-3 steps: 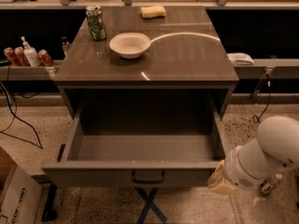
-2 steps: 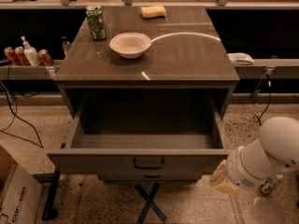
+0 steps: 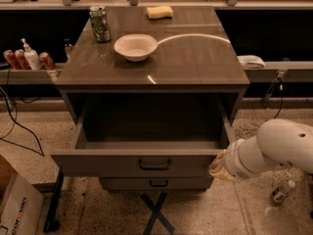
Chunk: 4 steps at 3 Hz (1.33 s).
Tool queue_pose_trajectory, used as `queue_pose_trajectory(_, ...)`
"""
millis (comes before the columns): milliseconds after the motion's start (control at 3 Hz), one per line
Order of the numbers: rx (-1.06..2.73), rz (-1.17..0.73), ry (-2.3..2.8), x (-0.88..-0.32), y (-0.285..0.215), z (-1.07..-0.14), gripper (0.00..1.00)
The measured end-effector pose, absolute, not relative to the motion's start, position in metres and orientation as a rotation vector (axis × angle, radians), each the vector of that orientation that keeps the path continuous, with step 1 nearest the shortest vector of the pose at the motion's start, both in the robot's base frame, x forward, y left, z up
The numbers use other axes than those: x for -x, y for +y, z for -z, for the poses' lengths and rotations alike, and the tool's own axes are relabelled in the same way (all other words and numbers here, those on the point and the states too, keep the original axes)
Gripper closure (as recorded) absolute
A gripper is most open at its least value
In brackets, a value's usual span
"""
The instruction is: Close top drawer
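Top drawer: the wide, deep grey box drawer (image 3: 151, 131) stands open. It is pulled out well in front of the grey desk (image 3: 195, 58), and its inside looks bare.
Handle: I see a small black bar handle (image 3: 154, 164) at the centre of the flat front panel, with nothing on it.
End effector: the tan end effector (image 3: 216, 166) on the white arm (image 3: 274, 148) sits at the right end of the front panel, seemingly against it. I cannot tell whether it is open or closed.
Step in hand: I judge that I am mid-push, with much travel left.
Doing it well: contact is off-centre, so the box may twist and bind on its runners. I would slide the contact toward the handle, push straight along the runners and ease off near the stop.
Desk load: 1 white round bowl (image 3: 135, 47), 1 green drink can (image 3: 100, 23) and 1 yellow sponge (image 3: 160, 12) stand on top. A hard slam could jolt them.
Lower drawer: 1 narrower grey drawer front (image 3: 156, 183) shows beneath, shut.
Change since 1.0 s ago: the front panel has gone inward, uncovering that lower front, and the arm has followed it forward.
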<state>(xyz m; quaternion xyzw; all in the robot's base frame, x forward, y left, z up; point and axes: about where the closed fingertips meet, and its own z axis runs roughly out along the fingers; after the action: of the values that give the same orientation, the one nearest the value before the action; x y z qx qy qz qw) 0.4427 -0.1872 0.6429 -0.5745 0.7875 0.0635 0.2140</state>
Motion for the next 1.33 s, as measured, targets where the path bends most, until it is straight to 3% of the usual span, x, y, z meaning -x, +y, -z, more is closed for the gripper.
queue_pose_trajectory(333,1.594,-0.176,2.185,-0.443,-0.187,-0.643,1.00)
queue_pose_trajectory(667,1.540,-0.135,2.110,-0.507,-0.188,-0.644,0.98)
queue_pose_trajectory(1000,1.540,-0.135,2.110,-0.506,-0.188,-0.644,0.74)
queue_pose_trajectory(1333,1.473,-0.144,2.082,-0.544,-0.194,-0.644,0.51)
